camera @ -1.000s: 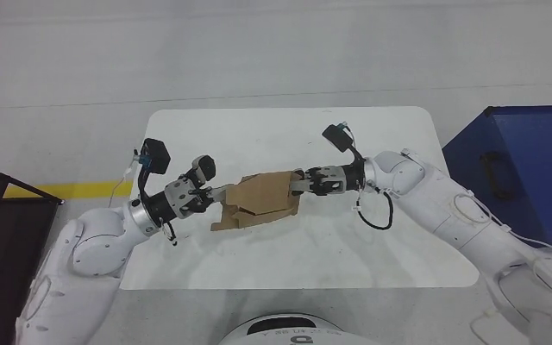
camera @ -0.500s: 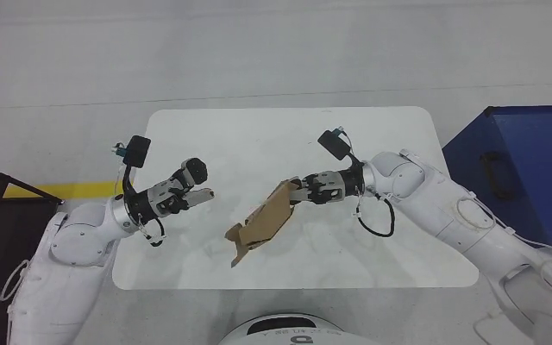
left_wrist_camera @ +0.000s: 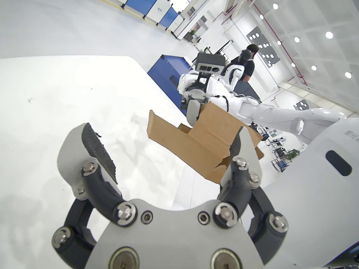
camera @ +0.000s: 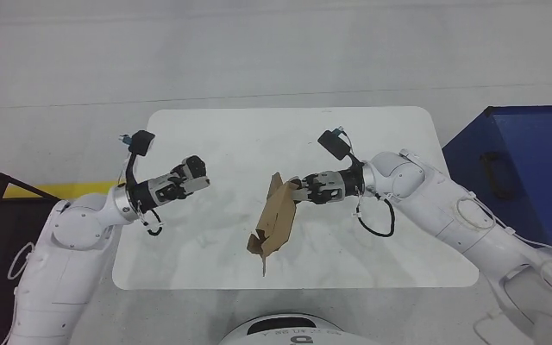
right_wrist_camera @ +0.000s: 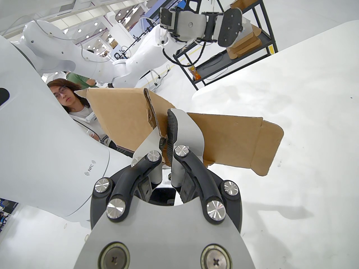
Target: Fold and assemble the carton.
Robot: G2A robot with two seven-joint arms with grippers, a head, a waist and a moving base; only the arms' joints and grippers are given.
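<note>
From above: pinches the carton (camera: 276,216) at its upper end with the right gripper (camera: 298,188), near the middle of the table (camera: 388,138). Holds the flat card up on edge, free end sloping toward the near edge, probably so the panels hang loose for folding instead of lying pressed flat. Has the left gripper (camera: 201,175) near the left edge, well apart from the carton, jaws spread and aimed at it. Likely leaves room for the card to swing, with a free tool ready for a flap.

From the left wrist: left gripper (left_wrist_camera: 165,132) wide open, nothing between the pads. Looks across bare table (left_wrist_camera: 70,90) at the carton's (left_wrist_camera: 202,138) broad brown face, slit flaps toward this side. Grips that card at its far top edge with the right gripper (left_wrist_camera: 193,113). Cannot tell whether the low corner touches the table.

From the right wrist: right gripper (right_wrist_camera: 164,130) closed narrow on a creased, ragged bit of the carton's (right_wrist_camera: 224,138) edge where two panels meet, one panel to each side, a tab bent at one end. Seems a hold at the fold line, so both panels can hinge about it. Left gripper (right_wrist_camera: 224,27) beyond, open, one pad turned this way. Not yet a box by any measure; folding barely begun.
</note>
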